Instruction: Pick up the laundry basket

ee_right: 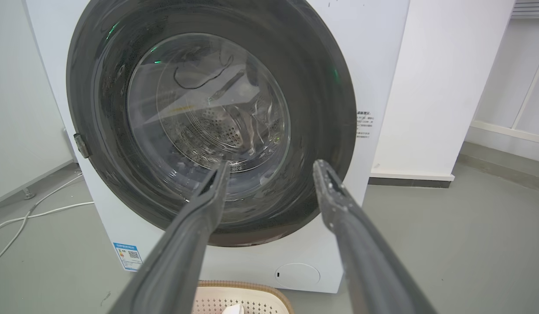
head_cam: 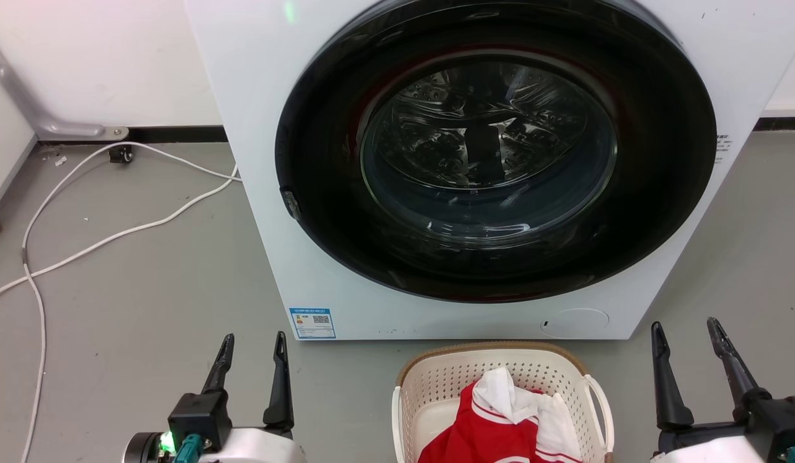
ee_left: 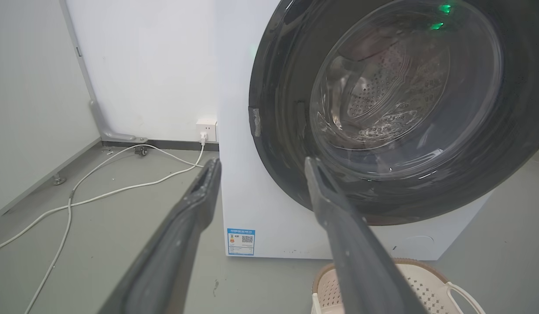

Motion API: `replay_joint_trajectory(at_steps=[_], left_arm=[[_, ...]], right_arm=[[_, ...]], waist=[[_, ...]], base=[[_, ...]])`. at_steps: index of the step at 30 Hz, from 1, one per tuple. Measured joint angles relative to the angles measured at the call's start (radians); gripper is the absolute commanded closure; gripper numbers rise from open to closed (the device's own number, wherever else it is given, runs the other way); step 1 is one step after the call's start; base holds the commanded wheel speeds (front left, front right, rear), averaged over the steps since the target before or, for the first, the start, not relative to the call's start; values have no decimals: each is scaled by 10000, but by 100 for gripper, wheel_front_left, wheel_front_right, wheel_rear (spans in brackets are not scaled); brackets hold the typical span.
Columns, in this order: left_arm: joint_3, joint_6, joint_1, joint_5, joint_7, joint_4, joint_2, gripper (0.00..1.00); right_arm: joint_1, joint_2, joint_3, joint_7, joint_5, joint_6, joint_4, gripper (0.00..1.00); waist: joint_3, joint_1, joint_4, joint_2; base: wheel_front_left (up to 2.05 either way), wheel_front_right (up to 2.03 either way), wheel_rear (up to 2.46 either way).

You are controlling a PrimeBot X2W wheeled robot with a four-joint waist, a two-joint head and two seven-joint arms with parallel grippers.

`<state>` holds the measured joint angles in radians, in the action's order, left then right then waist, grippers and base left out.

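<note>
The laundry basket (head_cam: 436,386), cream-white and perforated with a brown woven-look rim, sits on the floor at the bottom middle of the head view, just in front of the washer. A red and white garment (head_cam: 500,418) lies in it. A white loop handle (head_cam: 600,402) shows on its right side. My left gripper (head_cam: 254,344) stands open to the basket's left, with nothing between its fingers. Open and empty too, my right gripper (head_cam: 687,329) stands to the basket's right. The basket's rim shows low in the left wrist view (ee_left: 426,279) and in the right wrist view (ee_right: 247,296).
A white front-loading washer (head_cam: 256,193) with a shut dark round door (head_cam: 494,148) stands close behind the basket. White cables (head_cam: 108,238) trail over the grey floor at the left. A white wall and a grey pipe (head_cam: 24,106) stand at the back left.
</note>
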<state>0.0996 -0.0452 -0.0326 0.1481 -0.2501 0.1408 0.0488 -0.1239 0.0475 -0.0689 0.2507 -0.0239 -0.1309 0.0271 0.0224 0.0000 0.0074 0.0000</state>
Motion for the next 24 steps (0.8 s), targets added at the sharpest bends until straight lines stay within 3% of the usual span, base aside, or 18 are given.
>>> replay_joint_trajectory(at_steps=[24], left_arm=[[25, 0, -64, -311, -128, 102, 2, 0]], right_arm=[[-90, 4, 36, 125, -477, 0, -150, 0]], waist=[[6, 0, 23, 0]], base=[[0, 0, 0]])
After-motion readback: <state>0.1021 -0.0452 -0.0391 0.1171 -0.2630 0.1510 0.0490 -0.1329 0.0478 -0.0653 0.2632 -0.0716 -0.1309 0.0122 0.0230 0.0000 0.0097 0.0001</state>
